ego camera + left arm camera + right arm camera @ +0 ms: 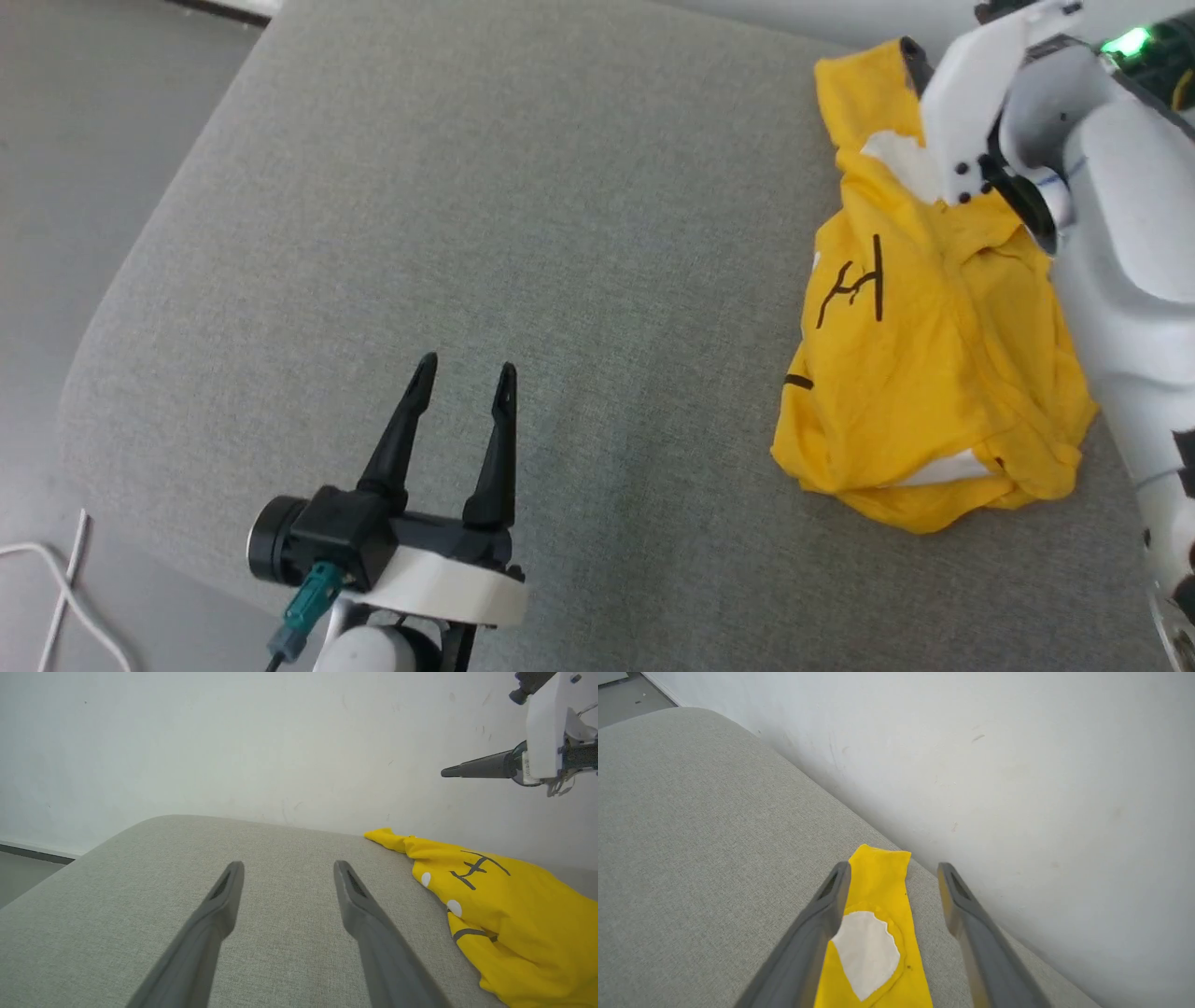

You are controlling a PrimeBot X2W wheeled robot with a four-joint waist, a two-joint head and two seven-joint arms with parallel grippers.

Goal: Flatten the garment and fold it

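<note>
Lying bunched on the robot's right part of a wide grey woven-fabric cushion with rounded corners, the bright yellow short-sleeved T-shirt is seen as a crumpled, elongated heap, neither flattened nor folded. Black strokes of its print are shown on the upper folds, and white patches are exposed near its far end and at its near hem. One narrow end of the heap is stretched toward the far edge of the cushion, close to a plain white wall.

The right gripper, carried by a pale arm, is held above that far end. Its two long dark fingers are spread well apart, and nothing is clamped between them. In the right wrist view the yellow cloth with a scalloped white patch is seen on the cushion below the gap, partly covered by one finger. Whether that finger touches the cloth cannot be told.

The left gripper is held over bare cushion at the near left, well apart from the T-shirt, its fingers likewise spread and empty. A thin white cable is seen on the grey floor beside the cushion's near left corner.
</note>
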